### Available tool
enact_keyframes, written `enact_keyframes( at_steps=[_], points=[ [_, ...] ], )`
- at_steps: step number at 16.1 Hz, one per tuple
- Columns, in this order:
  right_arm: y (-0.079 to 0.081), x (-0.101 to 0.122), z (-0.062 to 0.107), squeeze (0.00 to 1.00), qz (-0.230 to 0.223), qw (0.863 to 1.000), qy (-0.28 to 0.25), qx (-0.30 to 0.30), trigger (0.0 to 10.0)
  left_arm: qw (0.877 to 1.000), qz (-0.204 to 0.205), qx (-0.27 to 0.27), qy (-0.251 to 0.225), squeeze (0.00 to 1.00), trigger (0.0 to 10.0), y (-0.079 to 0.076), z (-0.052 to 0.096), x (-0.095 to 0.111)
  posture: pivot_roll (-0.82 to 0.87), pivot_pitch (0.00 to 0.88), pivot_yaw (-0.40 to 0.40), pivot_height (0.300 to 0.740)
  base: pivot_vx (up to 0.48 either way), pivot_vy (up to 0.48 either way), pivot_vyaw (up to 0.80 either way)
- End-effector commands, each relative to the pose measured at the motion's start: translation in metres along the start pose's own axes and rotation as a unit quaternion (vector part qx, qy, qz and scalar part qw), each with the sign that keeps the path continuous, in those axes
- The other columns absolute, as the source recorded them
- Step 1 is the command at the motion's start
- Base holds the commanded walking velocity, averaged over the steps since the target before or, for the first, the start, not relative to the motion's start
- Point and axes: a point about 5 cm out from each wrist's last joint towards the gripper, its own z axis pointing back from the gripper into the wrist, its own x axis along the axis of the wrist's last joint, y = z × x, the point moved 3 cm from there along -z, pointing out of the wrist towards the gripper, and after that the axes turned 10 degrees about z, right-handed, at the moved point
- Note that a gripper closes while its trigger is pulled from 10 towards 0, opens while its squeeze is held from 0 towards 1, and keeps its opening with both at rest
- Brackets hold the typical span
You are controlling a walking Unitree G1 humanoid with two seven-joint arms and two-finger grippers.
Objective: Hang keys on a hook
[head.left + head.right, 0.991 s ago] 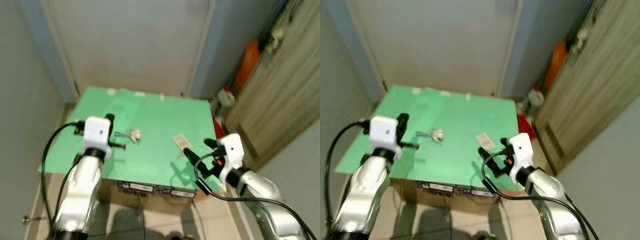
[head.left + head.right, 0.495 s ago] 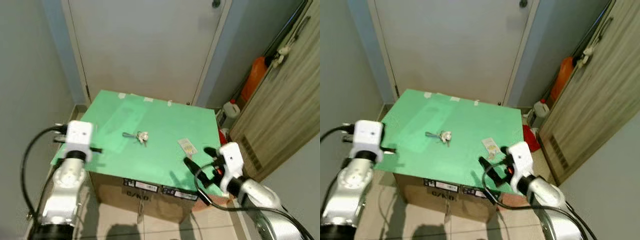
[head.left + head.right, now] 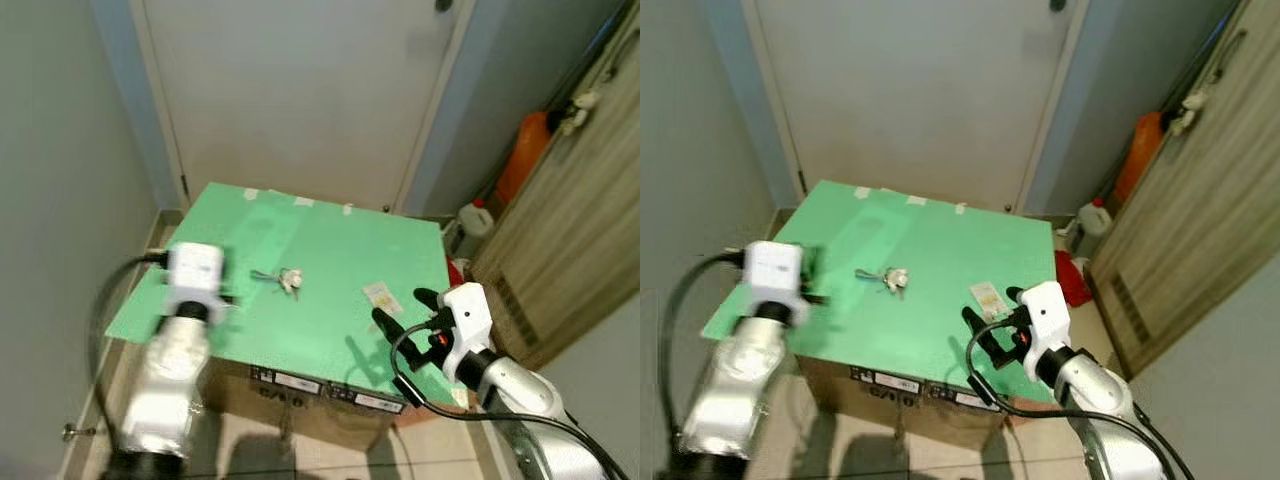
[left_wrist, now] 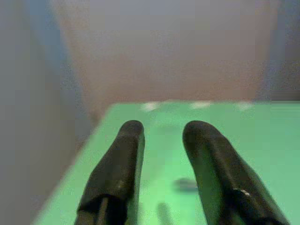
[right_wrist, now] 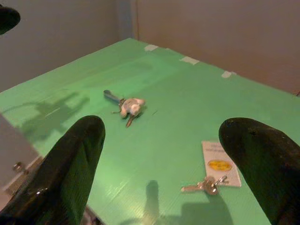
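Observation:
A bunch of keys with a white charm lies near the middle of the green tabletop; it also appears as the keys in the right wrist view. A second key with a white card tag lies toward the right front. My right gripper hovers open over the front right corner, just in front of that tag, holding nothing. The left gripper is open at the table's left edge, pointing across the top toward the keys; the left arm looks blurred.
The green top rests on a cardboard box in a narrow corner before a grey door. A wooden cabinet door on the right has a small pale thing hanging on it. An orange container and a white bottle stand behind.
The head view has shifted and steadied. My left arm has moved inward toward the keys and is blurred. The right gripper holds about the same place; the keys lie where they were.

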Motion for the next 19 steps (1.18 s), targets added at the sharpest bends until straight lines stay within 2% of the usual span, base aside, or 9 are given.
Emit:
enact_keyframes(
  at_steps=[1,2,5,8,9,12,14,17,19],
  points=[
    [-0.010,0.000,0.000,0.00,0.003,0.999,-0.001,-0.038,10.0,0.999,0.050,0.005,-0.018,1.00,10.0,-0.001,0.004,0.014,-0.03,0.000,-0.050,0.740,0.000,0.000,0.00],
    [-0.012,0.001,-0.002,0.00,-0.003,0.999,-0.003,-0.049,10.0,0.998,0.064,0.013,-0.022,1.00,10.0,0.002,0.006,0.018,-0.02,0.000,-0.050,0.740,0.000,0.000,0.00],
    [-0.018,0.006,-0.006,0.00,-0.020,0.997,-0.017,-0.077,10.0,0.997,0.014,-0.032,-0.062,1.00,10.0,-0.013,0.021,0.036,0.00,0.000,-0.042,0.740,0.000,0.000,0.00],
    [-0.020,0.007,-0.007,0.00,-0.024,0.995,-0.021,-0.091,10.0,0.998,0.044,-0.021,-0.045,1.00,10.0,-0.016,0.042,0.031,0.00,0.000,-0.043,0.740,0.000,0.000,0.00],
    [-0.020,0.006,-0.007,0.00,-0.023,0.995,-0.020,-0.093,10.0,0.998,0.037,-0.024,-0.037,1.00,10.0,-0.018,0.045,0.028,0.00,0.000,-0.046,0.740,0.000,0.000,0.00],
    [-0.025,0.014,-0.006,0.00,-0.002,0.993,-0.043,-0.109,10.0,0.999,0.029,-0.020,-0.039,1.00,10.0,-0.016,0.046,0.024,-0.01,0.000,-0.053,0.740,0.000,0.000,0.00],
    [-0.031,0.022,-0.002,0.00,-0.004,0.988,-0.078,-0.131,10.0,0.996,-0.006,-0.007,-0.086,1.00,10.0,-0.013,0.052,0.033,-0.01,0.000,-0.055,0.740,0.000,0.000,0.00],
    [-0.030,0.021,-0.002,0.00,-0.009,0.988,-0.076,-0.131,10.0,0.995,-0.048,0.013,-0.083,1.00,10.0,-0.005,0.056,0.025,-0.01,0.000,-0.055,0.740,0.000,0.000,0.00],
    [-0.030,0.019,-0.005,0.00,-0.004,0.988,-0.076,-0.133,10.0,0.997,-0.030,0.027,-0.073,1.00,10.0,0.000,0.056,0.019,-0.01,0.000,-0.058,0.740,0.000,0.000,0.00]
  ],
)
